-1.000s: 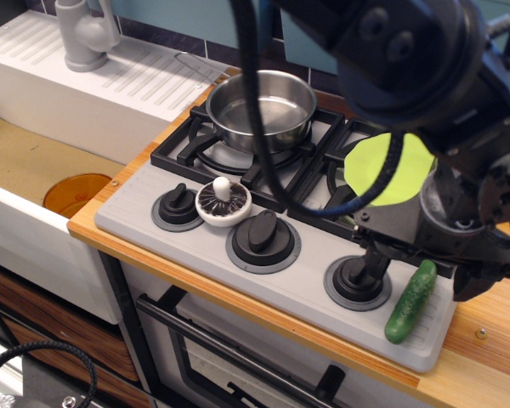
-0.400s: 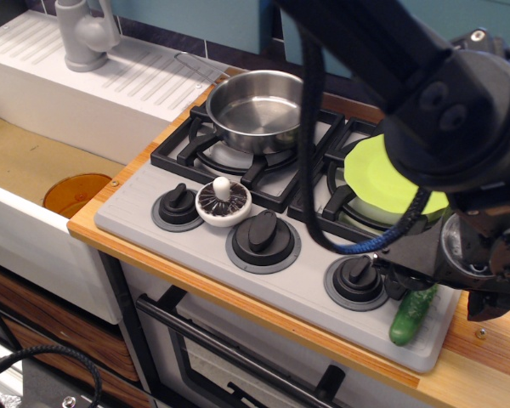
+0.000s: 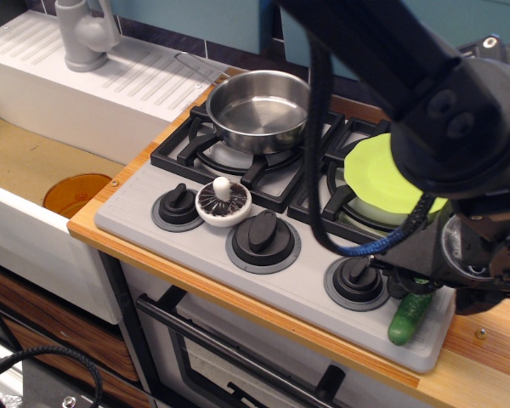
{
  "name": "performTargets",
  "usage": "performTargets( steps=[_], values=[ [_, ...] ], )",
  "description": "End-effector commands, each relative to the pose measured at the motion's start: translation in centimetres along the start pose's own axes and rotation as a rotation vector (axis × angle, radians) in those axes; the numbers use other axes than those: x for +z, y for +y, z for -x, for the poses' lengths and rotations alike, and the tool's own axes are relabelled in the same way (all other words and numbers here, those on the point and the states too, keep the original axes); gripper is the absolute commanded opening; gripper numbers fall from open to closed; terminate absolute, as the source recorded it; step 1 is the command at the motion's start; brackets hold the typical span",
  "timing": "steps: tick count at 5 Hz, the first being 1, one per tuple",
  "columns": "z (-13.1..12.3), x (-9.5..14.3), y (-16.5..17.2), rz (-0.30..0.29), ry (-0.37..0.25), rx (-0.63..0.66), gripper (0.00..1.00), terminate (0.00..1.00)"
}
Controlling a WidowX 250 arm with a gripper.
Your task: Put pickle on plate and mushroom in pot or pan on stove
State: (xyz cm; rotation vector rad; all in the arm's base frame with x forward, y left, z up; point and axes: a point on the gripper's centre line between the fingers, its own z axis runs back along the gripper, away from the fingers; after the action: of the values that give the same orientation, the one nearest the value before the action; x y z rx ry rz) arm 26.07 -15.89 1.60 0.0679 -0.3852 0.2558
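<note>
Since approx. 1 s ago the black robot arm has shifted slightly and sunk a little lower over the small dark green glossy toy pickle (image 3: 409, 314), which is now half covered; everything else has kept its place.

Left to right: the orange round dish (image 3: 76, 192) lies in the beige sink, no part of the task. Next, the toy mushroom with white cap, dark brown gills and white stem knob (image 3: 223, 202) sits gills-up on the front panel of the grey toy stove with black grates (image 3: 302, 280), between two black knobs. So it is not moved yet. Behind it the shiny round stainless steel pan (image 3: 259, 109) stands on the left burner, empty. Further right the round lime-green plastic plate (image 3: 382, 177) rests on the right burner, also empty as far as visible, partly hidden by the arm. At far right the pickle lies at the stove's front right corner, near the wooden counter (image 3: 493, 353).

The pincer (image 3: 421, 287) is right above the pickle's upper end, but its fingers are hidden, so I cannot tell if wide or narrow, or if it grips already.

Judgement: neither half is done. Pickle pick-up seems in hand; plate drop, then mushroom to pan, are left.
</note>
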Motion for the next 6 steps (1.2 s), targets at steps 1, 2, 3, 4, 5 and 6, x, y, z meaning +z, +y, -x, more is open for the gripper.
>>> performTargets(
  steps=[1,2,3,4,5,6],
  values=[
    [-0.6,2.1,-0.3,0.015,0.042,0.01,0.0,0.0],
    [-1.2,3.1,-0.3,0.018,0.066,0.01,0.0,0.0],
    [-2.5,5.2,0.3,0.0,0.106,-0.006,0.0,0.0],
    [-5.2,7.4,1.4,-0.05,0.125,-0.044,0.0,0.0],
    [-8.5,6.5,2.9,-0.046,0.106,-0.098,0.0,0.0],
    [-11.9,5.5,4.2,-0.044,0.101,-0.143,0.0,0.0]
  ],
)
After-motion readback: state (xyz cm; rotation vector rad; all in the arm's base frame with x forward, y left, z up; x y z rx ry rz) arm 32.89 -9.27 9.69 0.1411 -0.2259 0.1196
